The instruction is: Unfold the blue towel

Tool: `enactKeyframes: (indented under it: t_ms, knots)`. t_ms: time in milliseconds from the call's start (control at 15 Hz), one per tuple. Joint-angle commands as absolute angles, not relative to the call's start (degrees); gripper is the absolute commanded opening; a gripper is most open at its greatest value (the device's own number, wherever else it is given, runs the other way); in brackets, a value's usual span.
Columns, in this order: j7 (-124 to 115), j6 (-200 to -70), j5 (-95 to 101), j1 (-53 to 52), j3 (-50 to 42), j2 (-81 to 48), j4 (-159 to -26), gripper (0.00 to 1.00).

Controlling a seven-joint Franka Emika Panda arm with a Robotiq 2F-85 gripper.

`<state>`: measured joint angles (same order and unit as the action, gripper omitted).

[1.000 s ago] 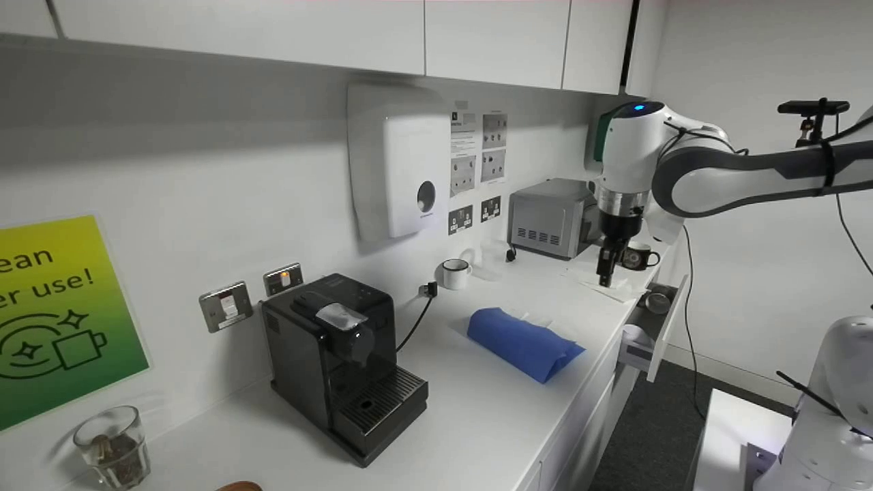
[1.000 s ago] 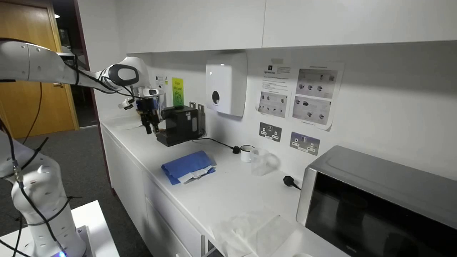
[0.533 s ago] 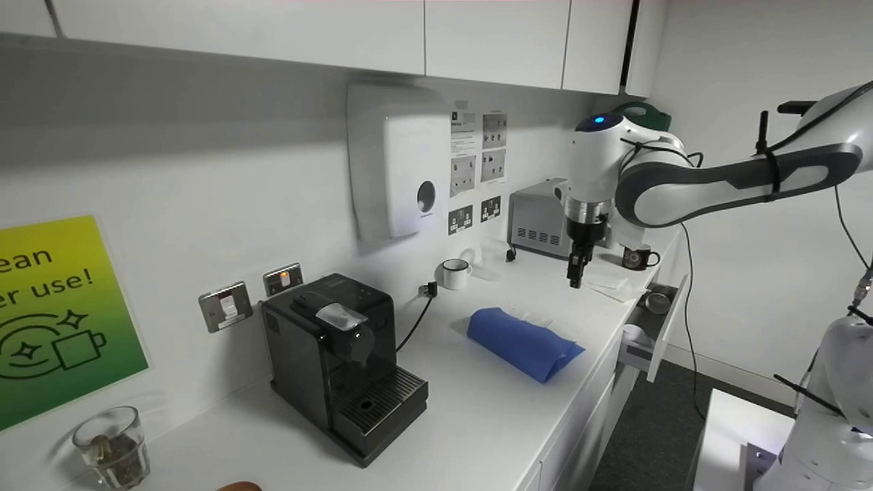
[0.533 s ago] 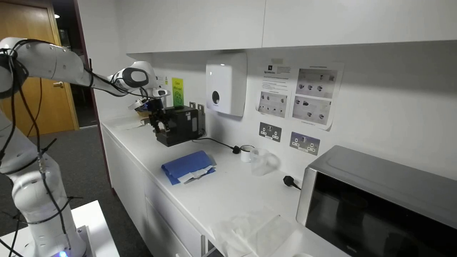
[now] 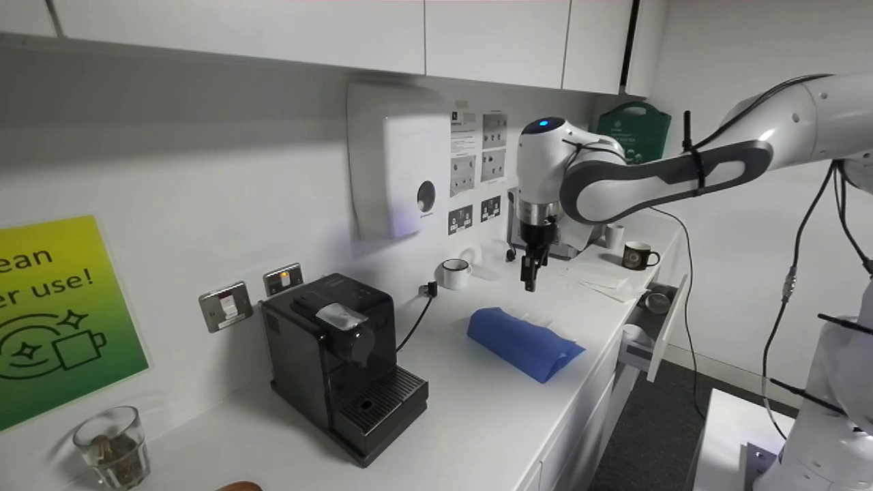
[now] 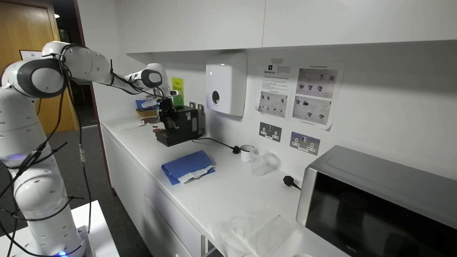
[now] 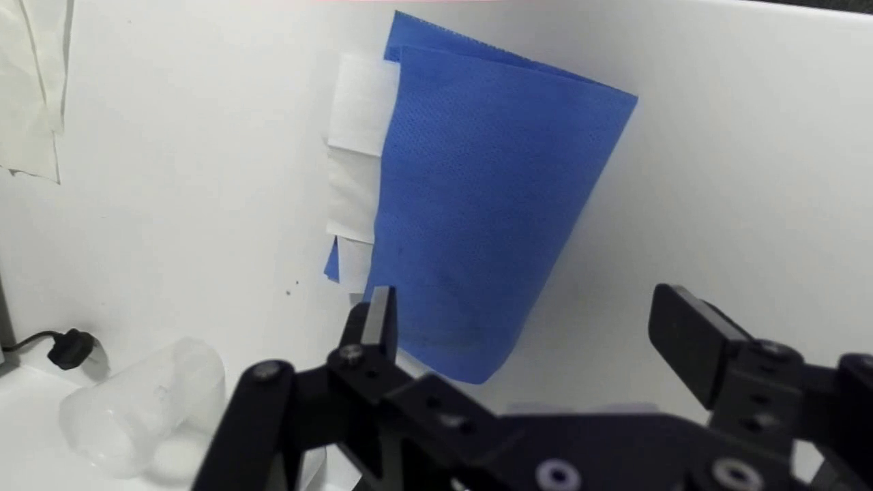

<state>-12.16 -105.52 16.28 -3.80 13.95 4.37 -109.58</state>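
The blue towel (image 5: pixel 522 341) lies folded on the white counter, near its front edge, and also shows in an exterior view (image 6: pixel 187 164). White layers (image 7: pixel 354 191) stick out along one side of it in the wrist view. The towel (image 7: pixel 477 191) spans the upper middle of that view, and its narrow end reaches between the fingers. My gripper (image 7: pixel 524 290) is open, with its fingers wide apart and nothing between them. In both exterior views the gripper (image 5: pixel 530 283) (image 6: pixel 174 124) points down, above the counter and apart from the towel.
A black coffee machine (image 5: pixel 334 354), a white mug (image 5: pixel 455 274) and a clear plastic cup (image 6: pixel 259 162) stand along the wall. A microwave (image 6: pixel 378 200) and loose white sheets (image 6: pixel 257 232) are at the far end. A drawer (image 5: pixel 665 327) stands open. Cabinets (image 6: pixel 214 25) hang above.
The arm has swung along the counter, leftward in one exterior view and rightward in the other, bringing the gripper closer to the towel. The towel has not moved.
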Motion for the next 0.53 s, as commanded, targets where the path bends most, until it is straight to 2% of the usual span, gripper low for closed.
enactKeyframes:
  t_ms: [0, 467]
  knots:
    - [-13.31, -103.91, 16.12, -5.52, 12.11, -2.39, -103.34, 1.0]
    - [-12.21, -107.45, 13.84, -4.56, 7.69, -0.93, -110.47, 1.0]
